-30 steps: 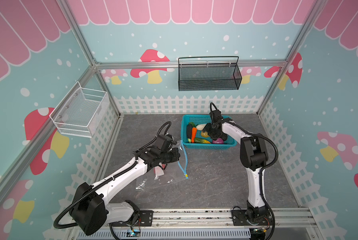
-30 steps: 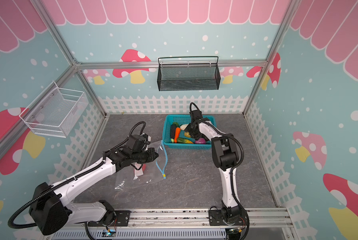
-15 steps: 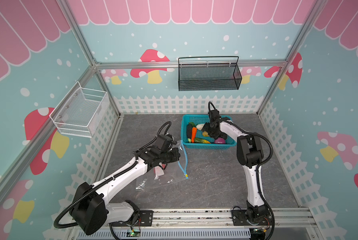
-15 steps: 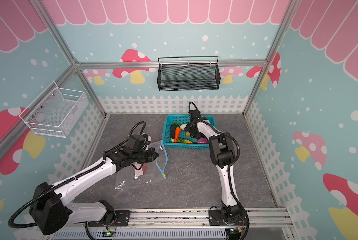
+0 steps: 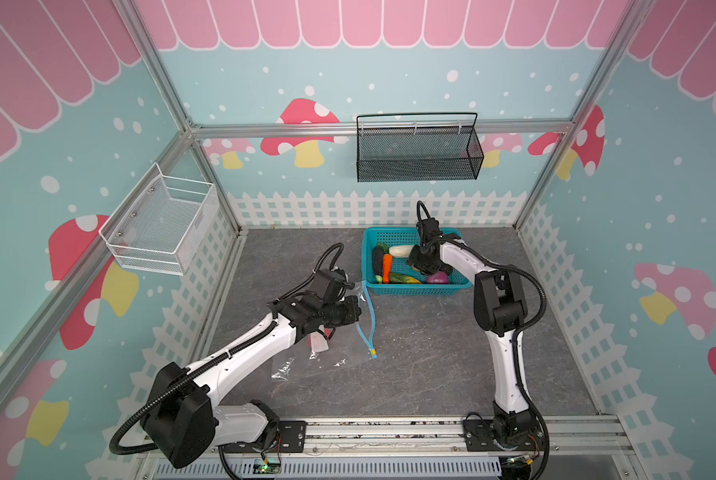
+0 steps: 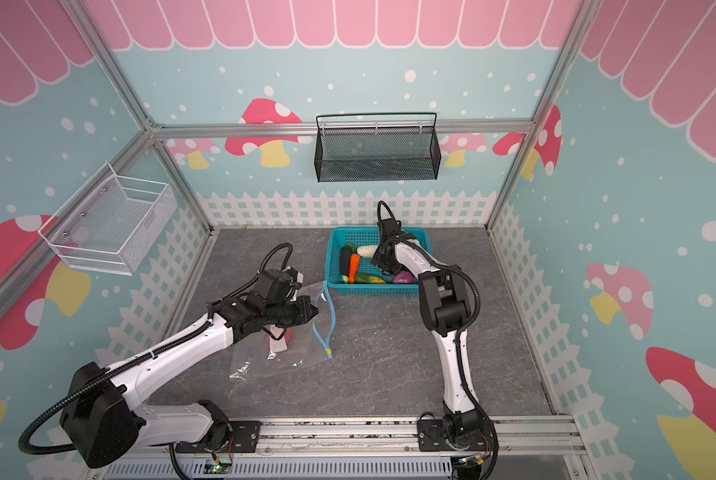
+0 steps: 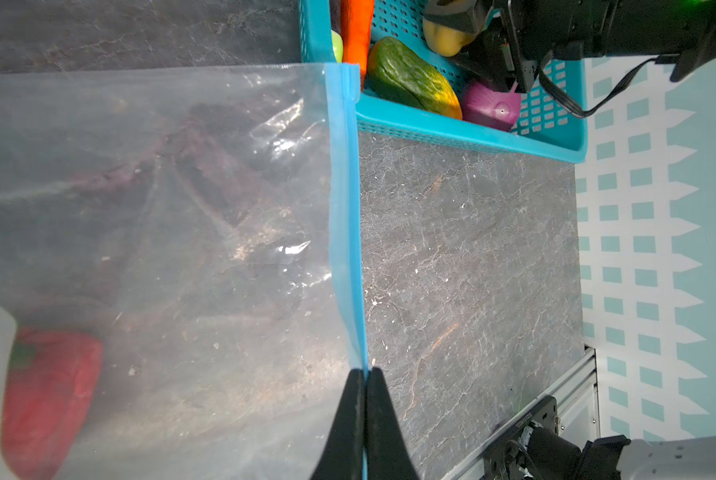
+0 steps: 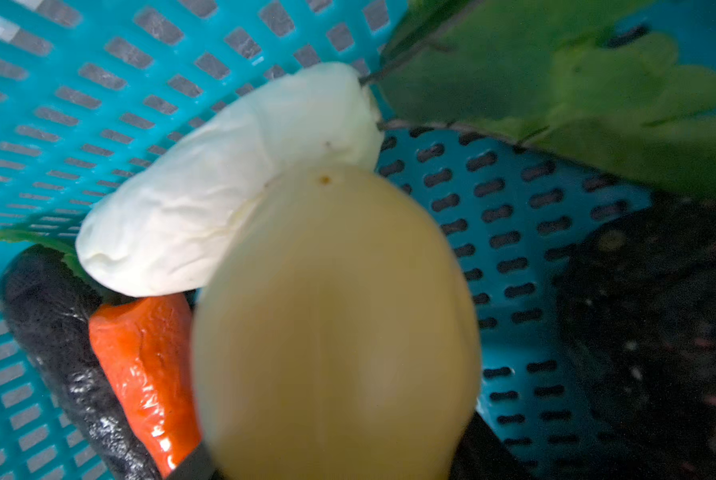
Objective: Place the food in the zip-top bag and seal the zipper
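The clear zip-top bag (image 5: pixel 327 353) lies flat on the grey floor with a red piece (image 7: pixel 44 395) inside. My left gripper (image 7: pixel 365 374) is shut on its light-blue zipper (image 7: pixel 344 208) and holds the mouth edge up; the yellow slider (image 5: pixel 374 353) sits at the near end. My right gripper (image 5: pixel 416 264) is down in the teal basket (image 5: pixel 418 289), closing around the yellow potato (image 8: pixel 335 332). Beside it lie the white radish (image 8: pixel 223 187), orange carrot (image 8: pixel 148 361), dark eggplant (image 8: pixel 53 316), purple onion (image 7: pixel 489 104) and a green-yellow piece (image 7: pixel 410 81).
The basket stands at the back of the floor, just beyond the bag's mouth. A black wire basket (image 5: pixel 418 153) hangs on the back wall and a white one (image 5: pixel 161 226) on the left wall. A metal rail (image 5: pixel 389 432) runs along the front.
My right gripper has narrowed its jaws around the yellow potato inside the basket. The left arm and the bag have stayed still.
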{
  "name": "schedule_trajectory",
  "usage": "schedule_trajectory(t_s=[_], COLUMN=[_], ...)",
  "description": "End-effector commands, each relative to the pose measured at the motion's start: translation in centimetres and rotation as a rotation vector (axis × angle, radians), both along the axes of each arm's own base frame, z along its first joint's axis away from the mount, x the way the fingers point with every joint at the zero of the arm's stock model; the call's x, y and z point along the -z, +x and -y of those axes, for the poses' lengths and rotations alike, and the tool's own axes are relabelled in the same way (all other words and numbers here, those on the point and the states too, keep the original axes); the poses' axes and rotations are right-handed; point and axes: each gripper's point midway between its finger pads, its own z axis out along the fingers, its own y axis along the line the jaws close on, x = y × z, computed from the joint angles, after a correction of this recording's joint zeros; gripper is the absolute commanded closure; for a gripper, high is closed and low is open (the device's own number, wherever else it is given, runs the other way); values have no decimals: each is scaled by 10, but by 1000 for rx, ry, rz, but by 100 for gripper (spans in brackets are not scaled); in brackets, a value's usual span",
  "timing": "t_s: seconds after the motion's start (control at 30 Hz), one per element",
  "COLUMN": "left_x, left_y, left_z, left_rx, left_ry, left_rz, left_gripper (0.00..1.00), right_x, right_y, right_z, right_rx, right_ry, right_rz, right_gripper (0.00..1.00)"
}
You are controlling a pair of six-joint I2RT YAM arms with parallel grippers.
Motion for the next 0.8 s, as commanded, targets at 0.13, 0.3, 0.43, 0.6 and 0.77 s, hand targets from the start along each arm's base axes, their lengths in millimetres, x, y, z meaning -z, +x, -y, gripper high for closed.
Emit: schedule_trajectory(t_s=[0.13, 0.3, 0.43, 0.6, 0.77], left_x=[-1, 1, 1, -2, -1], left_y=[1, 1, 1, 3, 4], left_z=[1, 1, 1, 2, 2], left_rx=[-10, -14, -17, -19, -21], left_ry=[-22, -22, -24, -29, -25], left_rz=[-8, -14, -16, -12, -14], left_gripper=[100, 100, 100, 100, 100], right_x=[-60, -76, -80, -87, -99], right_y=[3, -2, -9, -22, -39], right_z=[-2, -3, -1, -7, -6], right_rx=[-82, -137, -187, -280, -325], right_ry=[-1, -8, -30, -22, -21], right_rz=[137, 187, 211, 236, 288], right_gripper=[46, 49, 49, 49, 51])
